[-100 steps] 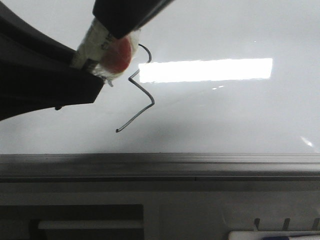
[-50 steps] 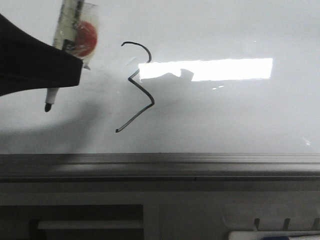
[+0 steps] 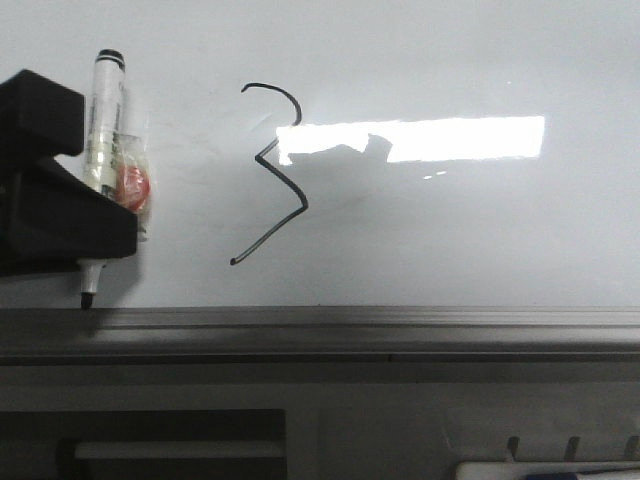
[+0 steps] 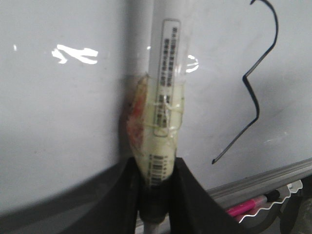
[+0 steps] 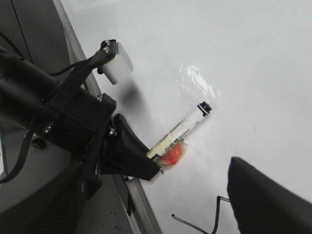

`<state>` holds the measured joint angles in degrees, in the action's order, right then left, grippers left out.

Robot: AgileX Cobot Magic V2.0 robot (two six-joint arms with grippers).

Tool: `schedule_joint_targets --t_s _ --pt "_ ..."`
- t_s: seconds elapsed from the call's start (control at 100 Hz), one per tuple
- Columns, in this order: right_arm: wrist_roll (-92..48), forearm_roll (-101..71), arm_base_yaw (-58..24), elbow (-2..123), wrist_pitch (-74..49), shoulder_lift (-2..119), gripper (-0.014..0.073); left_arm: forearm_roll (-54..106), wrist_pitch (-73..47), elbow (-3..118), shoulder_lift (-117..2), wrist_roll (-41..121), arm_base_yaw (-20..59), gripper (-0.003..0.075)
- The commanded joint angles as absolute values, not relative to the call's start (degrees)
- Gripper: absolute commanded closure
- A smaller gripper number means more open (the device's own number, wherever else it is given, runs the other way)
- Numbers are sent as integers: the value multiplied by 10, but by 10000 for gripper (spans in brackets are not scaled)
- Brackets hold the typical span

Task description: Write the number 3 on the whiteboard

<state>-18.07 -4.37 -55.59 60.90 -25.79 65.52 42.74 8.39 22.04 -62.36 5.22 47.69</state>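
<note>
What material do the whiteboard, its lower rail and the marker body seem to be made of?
The whiteboard looks like glossy coated board: it mirrors a bright lamp. Its rail seems brushed grey metal, with dull ridges. The marker seems white plastic with a printed label, wrapped in clear tape, though this is uncertain.

Left gripper (image 3: 95, 245): body cut off by the front view's left edge; jaws seen only as a dark block. The marker (image 3: 103, 130) passes behind that block, its mid-barrel hidden; whether its tip touches the whiteboard (image 3: 450, 230) or the rail cannot be told. Left wrist view: marker label print blurred, unreadable; the number 3 (image 4: 256, 92) has its top hook cut off by the frame edge. A pink pen (image 4: 246, 205) is partly hidden below the rail. Right gripper: two dark blurred fingers show, one at each lower corner, the right one covering part of the 3; jaws open.
</note>
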Motion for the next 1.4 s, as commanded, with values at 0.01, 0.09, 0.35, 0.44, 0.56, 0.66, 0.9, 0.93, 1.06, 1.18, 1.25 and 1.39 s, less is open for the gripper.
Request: schedule_joint_targets --t_s 0.01,0.09,0.35,0.44,0.56,0.66,0.9,0.93,1.06,1.18,1.25,1.39 --pt "-178 -42 -552 627 -227 641 67 430 122 240 -626 49 476 741" --pt "-178 -42 -552 627 -229 641 67 430 126 240 -627 49 476 741" --pt "-178 -42 -552 627 -233 641 67 427 135 240 -627 49 476 741" --pt "-178 -42 -552 627 -235 641 67 421 140 240 -627 49 476 738" --pt "-177 -43 -552 627 -236 641 67 397 153 240 -627 49 476 671" --pt "-177 -47 -552 627 -236 641 67 397 161 240 -627 49 476 554" --pt "-177 -48 -552 627 -236 641 67 397 162 240 -627 49 476 407" --pt "-177 -48 -552 627 -236 641 67 397 162 240 -626 49 476 407" --pt "-177 -48 -552 627 -239 641 67 373 162 240 -614 50 476 405" --pt "-177 -48 -552 627 -250 641 67 357 140 240 -581 50 476 405" --pt "-177 -48 -552 627 -253 641 67 357 124 238 -560 50 476 405" --pt "-177 -48 -552 627 -254 637 92 348 110 234 -522 64 476 405"
